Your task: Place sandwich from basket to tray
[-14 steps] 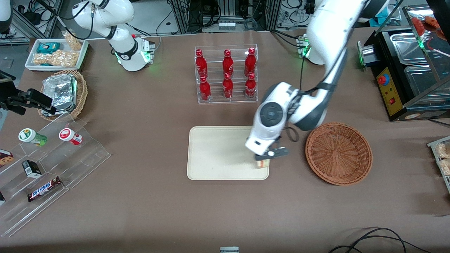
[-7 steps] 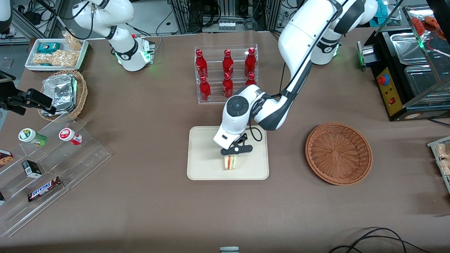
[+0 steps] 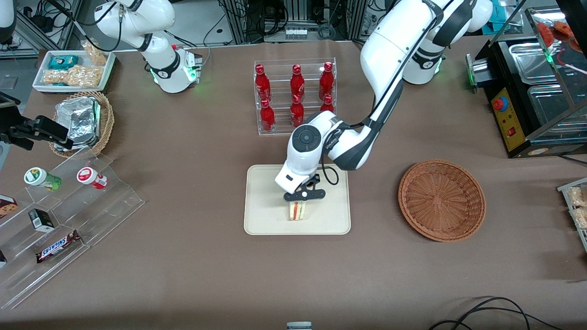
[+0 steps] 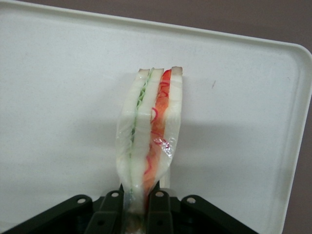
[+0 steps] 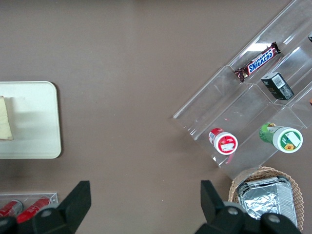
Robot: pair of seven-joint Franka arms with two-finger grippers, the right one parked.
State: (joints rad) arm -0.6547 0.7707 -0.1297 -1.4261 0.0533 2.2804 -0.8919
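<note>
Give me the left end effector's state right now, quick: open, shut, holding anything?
Left end effector: shut on the sandwich, holding it over the tray, with the basket empty.

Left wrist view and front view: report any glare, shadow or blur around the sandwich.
Left wrist view: the sandwich, pinched in the gripper, is sharp; its clear wrap glints faintly, and it casts a soft shadow on the tray, which looks washed out to near white. Front view: even light, no blur; the working arm's shadow dims the tray beside the sandwich.
</note>
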